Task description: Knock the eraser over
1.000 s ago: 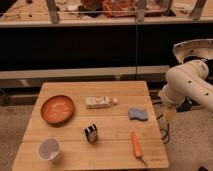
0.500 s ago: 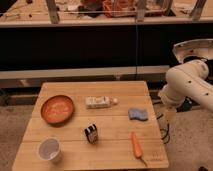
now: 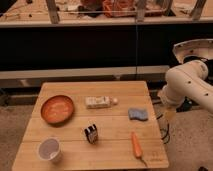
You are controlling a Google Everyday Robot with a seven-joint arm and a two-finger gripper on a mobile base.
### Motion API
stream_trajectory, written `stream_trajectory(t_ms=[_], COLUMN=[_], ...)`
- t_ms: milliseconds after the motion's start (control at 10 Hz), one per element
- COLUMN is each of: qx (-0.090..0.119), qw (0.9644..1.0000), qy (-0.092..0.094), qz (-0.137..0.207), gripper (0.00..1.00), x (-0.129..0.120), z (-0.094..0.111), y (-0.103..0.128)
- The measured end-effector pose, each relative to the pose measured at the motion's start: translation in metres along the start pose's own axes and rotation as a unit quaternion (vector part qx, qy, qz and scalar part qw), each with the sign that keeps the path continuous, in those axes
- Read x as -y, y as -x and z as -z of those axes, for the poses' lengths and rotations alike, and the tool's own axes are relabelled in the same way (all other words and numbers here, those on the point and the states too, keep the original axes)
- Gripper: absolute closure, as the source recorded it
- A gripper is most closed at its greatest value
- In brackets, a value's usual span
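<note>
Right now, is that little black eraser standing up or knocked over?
Standing up: the eraser is taller than wide on the table. The gripper hangs beyond the table's right edge, apart from the eraser.

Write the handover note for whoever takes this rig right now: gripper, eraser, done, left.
Gripper: hangs just off the table's right edge, beside the blue sponge, well away from the eraser.
Eraser: stands upright, front-middle of the table, between the white cup and the carrot, touching neither.
Done: nothing yet.
Left: bring the gripper across and tip the eraser over.
</note>
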State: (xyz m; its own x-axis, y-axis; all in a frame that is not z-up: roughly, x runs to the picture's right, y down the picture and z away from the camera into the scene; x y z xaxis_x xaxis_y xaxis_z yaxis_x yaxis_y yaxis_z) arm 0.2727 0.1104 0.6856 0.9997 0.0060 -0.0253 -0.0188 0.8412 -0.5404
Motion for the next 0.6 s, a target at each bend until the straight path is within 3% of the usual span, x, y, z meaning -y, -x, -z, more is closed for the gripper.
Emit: stream_trajectory(t_ms=[300, 600], qx=[0.008, 0.011], qw=[0.9994, 0.9982], qy=[0.0, 0.001], qz=[0.033, 0.059], gripper=[0.2, 0.2], x=[-0.006, -0.013], z=[-0.007, -0.014], y=[0.037, 0.045])
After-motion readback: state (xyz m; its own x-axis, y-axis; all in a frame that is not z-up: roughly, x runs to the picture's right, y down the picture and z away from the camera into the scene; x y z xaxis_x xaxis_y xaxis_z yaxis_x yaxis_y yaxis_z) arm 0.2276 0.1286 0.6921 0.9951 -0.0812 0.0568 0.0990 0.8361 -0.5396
